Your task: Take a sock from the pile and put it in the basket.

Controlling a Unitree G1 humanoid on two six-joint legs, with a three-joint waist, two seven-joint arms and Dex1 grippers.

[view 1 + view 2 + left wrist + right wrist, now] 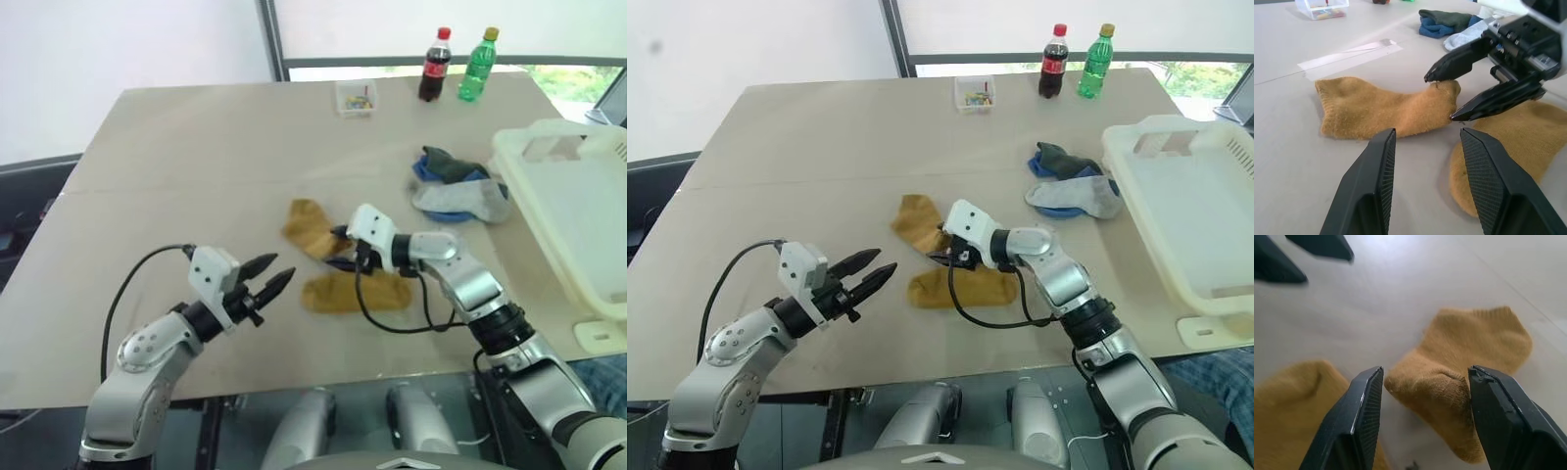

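Straddling the toe of a mustard sock (1459, 382) with spread, empty right gripper (1452, 95); left gripper (265, 277) half-open, idle, nearer. Grasp pending. Beyond the right gripper: the pile (456, 186), then the basket (578, 206), holding nothing visible.

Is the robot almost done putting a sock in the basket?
Not yet. The cream-white plastic laundry basket shows no sock inside. The right end effector is open, its fingers on either side of one end of a mustard-yellow sock lying on the tan table. Gripping, lifting and carrying it over come next. The left end effector hovers open, empty.
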